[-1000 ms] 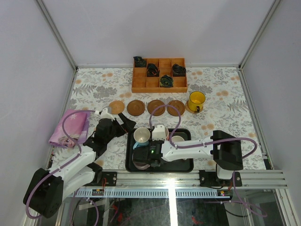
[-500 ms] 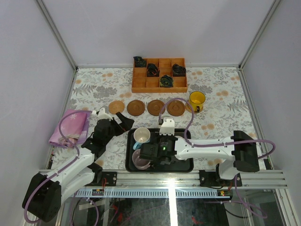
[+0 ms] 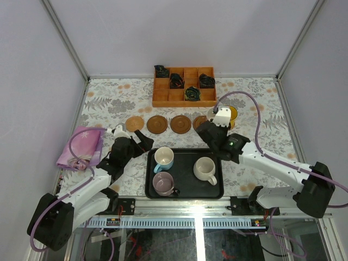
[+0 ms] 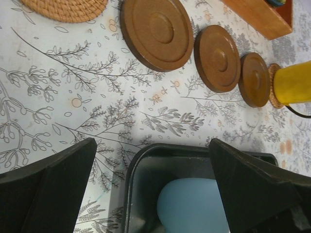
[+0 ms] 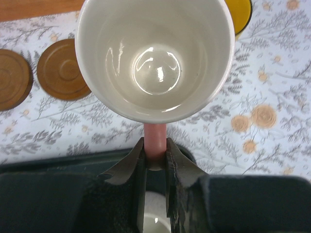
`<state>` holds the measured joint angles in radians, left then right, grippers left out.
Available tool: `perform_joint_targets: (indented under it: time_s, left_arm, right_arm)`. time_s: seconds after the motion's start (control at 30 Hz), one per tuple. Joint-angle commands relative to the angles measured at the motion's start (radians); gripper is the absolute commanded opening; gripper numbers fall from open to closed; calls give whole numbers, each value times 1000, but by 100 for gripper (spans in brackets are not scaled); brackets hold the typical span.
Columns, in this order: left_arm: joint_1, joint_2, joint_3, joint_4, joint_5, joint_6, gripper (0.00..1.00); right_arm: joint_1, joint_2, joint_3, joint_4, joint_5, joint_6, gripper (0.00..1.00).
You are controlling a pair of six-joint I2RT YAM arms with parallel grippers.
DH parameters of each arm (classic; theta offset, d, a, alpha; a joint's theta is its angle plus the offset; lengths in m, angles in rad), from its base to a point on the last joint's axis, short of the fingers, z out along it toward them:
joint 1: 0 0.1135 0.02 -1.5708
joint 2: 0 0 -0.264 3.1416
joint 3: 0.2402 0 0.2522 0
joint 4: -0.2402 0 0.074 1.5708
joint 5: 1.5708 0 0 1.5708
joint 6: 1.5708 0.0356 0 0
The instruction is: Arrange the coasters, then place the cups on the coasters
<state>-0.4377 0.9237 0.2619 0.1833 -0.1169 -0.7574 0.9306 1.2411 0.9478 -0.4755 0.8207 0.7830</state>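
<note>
Grey-flowered cloth covers the table (image 3: 109,98) between white walls. The black rectangular tray (image 3: 185,163) holds three mugs: a light blue mug (image 3: 163,158), a mauve-grey mug (image 3: 162,184) and a cream-white mug (image 3: 204,169). The orange wooden grid box (image 3: 184,100) keeps dark bundles (image 3: 176,81) in four compartments. The right pincer (image 5: 155,151) is closed on the handle of the pink mug (image 5: 155,63), white inside, over the table near the bright yellow mug (image 3: 230,113). From above, the arm hides part of this mug and part of one dark brown round coaster (image 3: 199,120). The left pincer (image 4: 151,145) stands wide open at the tray edge, empty.
</note>
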Motion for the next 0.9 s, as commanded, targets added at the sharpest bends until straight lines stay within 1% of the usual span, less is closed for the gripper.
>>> perform_joint_targets:
  time_s: [0.0, 0.17, 0.3, 0.47, 0.7, 0.87]
  left_arm:
    - [-3, 23, 31, 23, -61, 32, 100]
    - [-4, 37, 48, 10, -86, 42, 100]
    - [-5, 59, 42, 19, -74, 51, 100]
    - [-6, 87, 37, 31, -79, 84, 100]
    - [-5, 151, 58, 35, -76, 100, 100]
    - [-5, 176, 63, 41, -67, 110, 100]
  right_arm:
    - [-102, 60, 100, 196, -113, -265, 0]
    - [-215, 168, 181, 239, -222, -370, 0]
    - [-285, 247, 219, 259, -303, -399, 0]
    - [-292, 318, 230, 281, -316, -409, 0]
    - [-294, 359, 207, 319, -341, -307, 0]
    - [-294, 379, 227, 292, -388, -266, 0]
